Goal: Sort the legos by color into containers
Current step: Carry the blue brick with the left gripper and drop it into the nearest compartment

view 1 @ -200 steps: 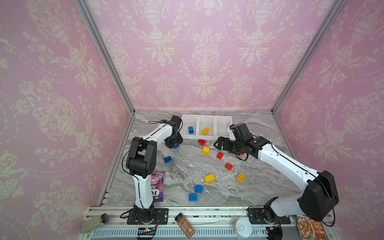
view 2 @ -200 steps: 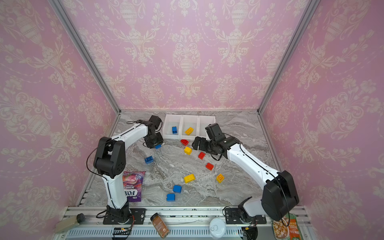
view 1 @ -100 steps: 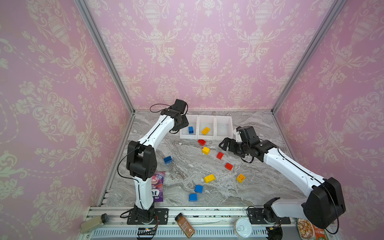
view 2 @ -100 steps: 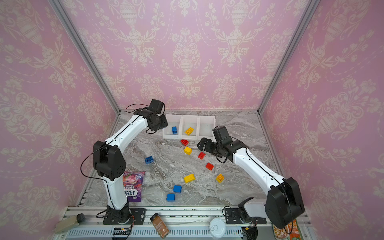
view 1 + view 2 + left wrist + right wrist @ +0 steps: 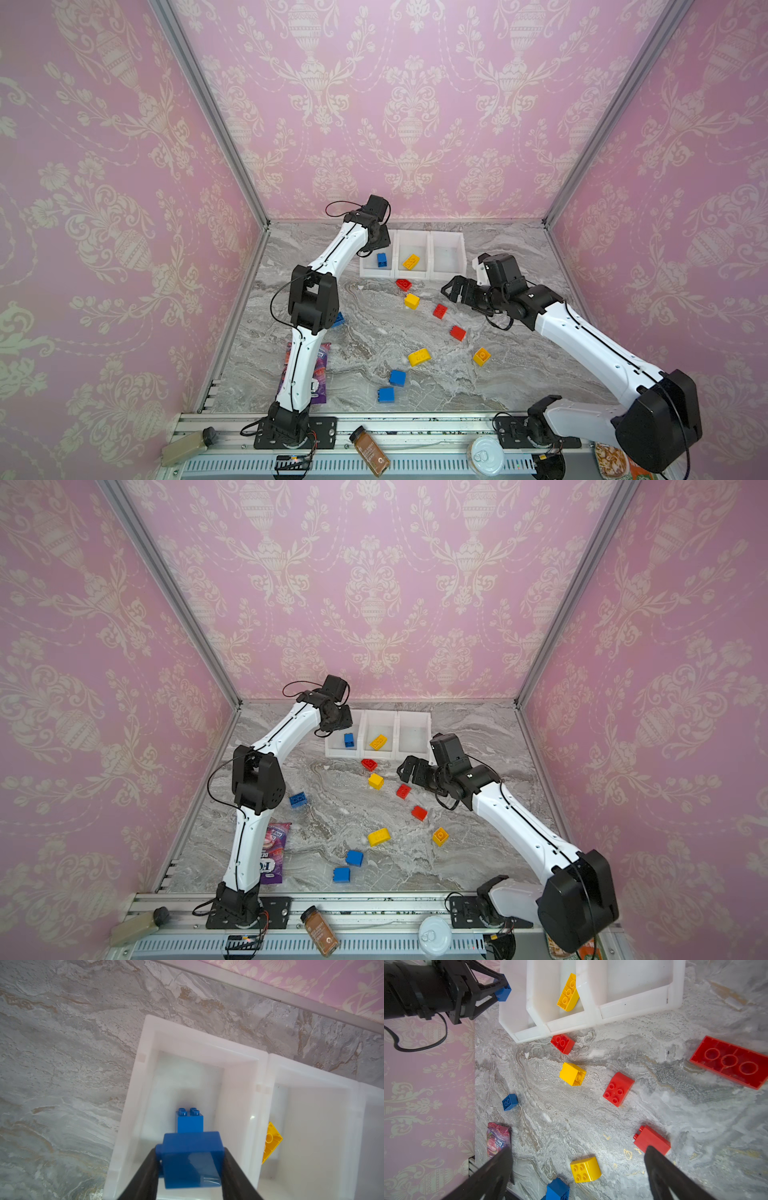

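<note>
Pinch of left gripper (image 5: 190, 1153) on chunky blue plastic brick (image 5: 191, 1161), above leftmost of three joined white plastic bins (image 5: 145, 1047), over second blue studded brick (image 5: 190, 1121) inside. Right gripper (image 5: 577, 1150) spread wide above grey marble tabletop (image 5: 695, 1126).

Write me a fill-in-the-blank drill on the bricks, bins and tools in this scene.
The held brick in the left tool is ____.
The oblong brick in the middle bin is ____.
The right tool stands ____, gripping nothing.
In both top views, the rightmost bin contains ____ bricks.
Missing words: blue; yellow; open; no.
</note>
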Controlling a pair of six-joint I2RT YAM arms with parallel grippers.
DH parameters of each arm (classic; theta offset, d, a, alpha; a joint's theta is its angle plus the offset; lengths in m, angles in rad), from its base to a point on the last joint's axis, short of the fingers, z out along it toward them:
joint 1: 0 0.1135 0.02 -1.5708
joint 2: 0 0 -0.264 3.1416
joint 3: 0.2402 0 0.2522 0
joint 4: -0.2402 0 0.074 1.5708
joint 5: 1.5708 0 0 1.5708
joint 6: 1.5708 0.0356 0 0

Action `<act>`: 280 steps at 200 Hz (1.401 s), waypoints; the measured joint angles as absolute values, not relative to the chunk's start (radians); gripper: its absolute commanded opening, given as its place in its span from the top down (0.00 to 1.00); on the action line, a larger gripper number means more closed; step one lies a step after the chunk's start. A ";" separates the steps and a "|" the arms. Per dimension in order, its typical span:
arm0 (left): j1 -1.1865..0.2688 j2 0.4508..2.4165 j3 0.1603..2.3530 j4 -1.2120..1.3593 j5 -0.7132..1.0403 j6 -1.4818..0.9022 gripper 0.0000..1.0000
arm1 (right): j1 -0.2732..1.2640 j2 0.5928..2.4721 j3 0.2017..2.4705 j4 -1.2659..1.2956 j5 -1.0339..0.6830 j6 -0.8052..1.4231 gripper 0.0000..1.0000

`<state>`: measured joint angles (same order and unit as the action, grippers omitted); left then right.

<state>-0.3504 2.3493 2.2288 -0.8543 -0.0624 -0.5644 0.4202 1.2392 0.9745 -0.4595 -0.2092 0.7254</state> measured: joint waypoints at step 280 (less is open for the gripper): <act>-0.394 1.962 1.709 -0.602 -0.046 -0.495 0.01 | 0.303 1.540 1.255 -0.786 -0.035 0.354 0.00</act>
